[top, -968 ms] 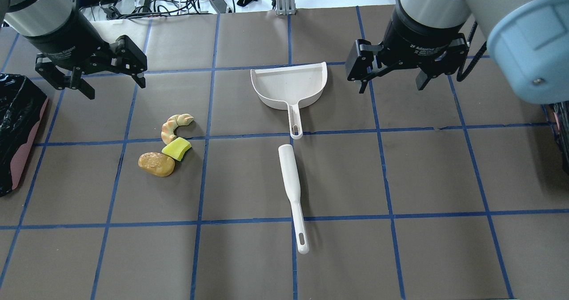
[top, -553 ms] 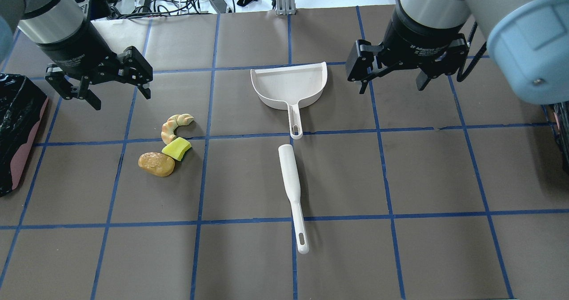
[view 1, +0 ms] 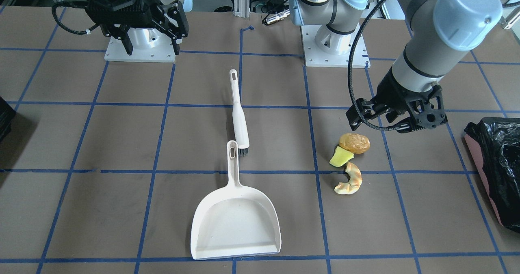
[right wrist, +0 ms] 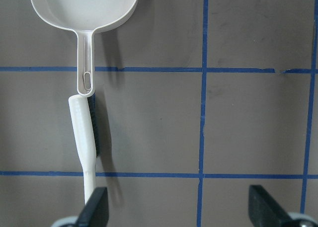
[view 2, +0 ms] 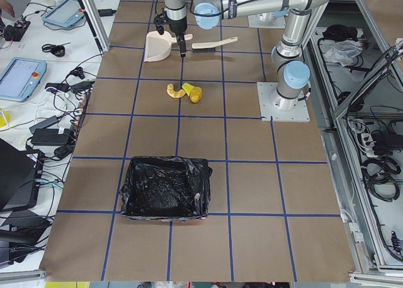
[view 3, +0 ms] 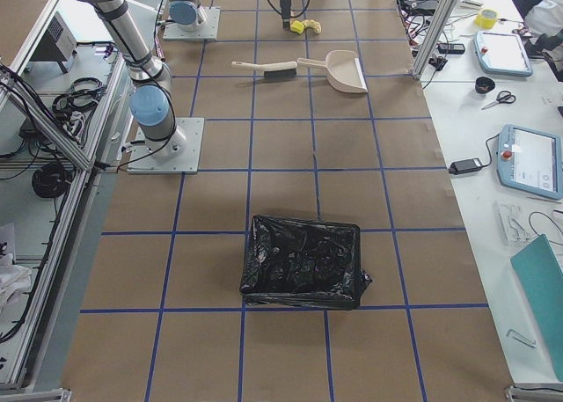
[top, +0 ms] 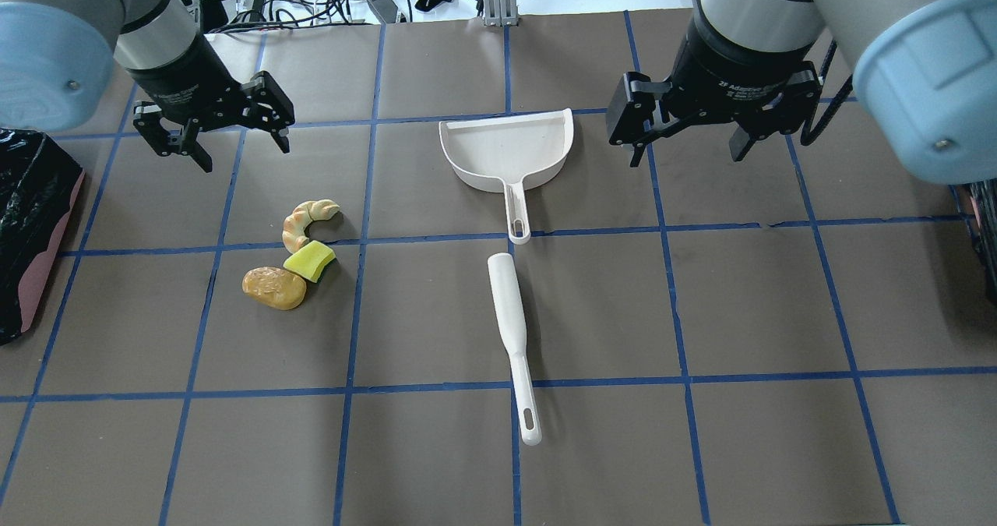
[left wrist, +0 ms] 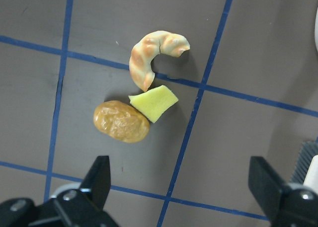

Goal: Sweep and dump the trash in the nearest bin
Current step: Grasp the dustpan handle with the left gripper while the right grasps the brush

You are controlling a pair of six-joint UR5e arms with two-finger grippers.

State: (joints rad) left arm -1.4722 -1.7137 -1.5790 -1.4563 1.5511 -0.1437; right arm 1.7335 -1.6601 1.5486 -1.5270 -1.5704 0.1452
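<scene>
Both grippers hang empty over the table (top: 701,448). The left gripper (top: 246,158) has its fingers spread wide just beyond the trash (left wrist: 153,103), and the right gripper (top: 684,157) is equally wide beside the dustpan (top: 506,152).

The trash is 3 pieces bunched on the robot's left half. There is a potato (top: 273,287), a wedge (top: 309,261) touching it, and a croissant (top: 306,223) with one end just beside the wedge. The black-lined bin (top: 35,222) sits at the left edge, so I take it as the nearest.

I judge the pieces light and firm. The rounded potato will likely roll away from a fast stroke, while the wedge should slide flat. The croissant's curve could hook the bristles (right wrist: 97,132).

The dustpan looks like thin, stiff plastic, light enough to skate when trash bumps it. I would clamp its narrow handle close to the pan and press the lip down. The brush (top: 510,331) lies in line with it, its head just beside the end of the dustpan's handle. I would grip its slim handle, the end nearest the robot, across the flat faces, because smooth plastic may twist between the fingers.
</scene>
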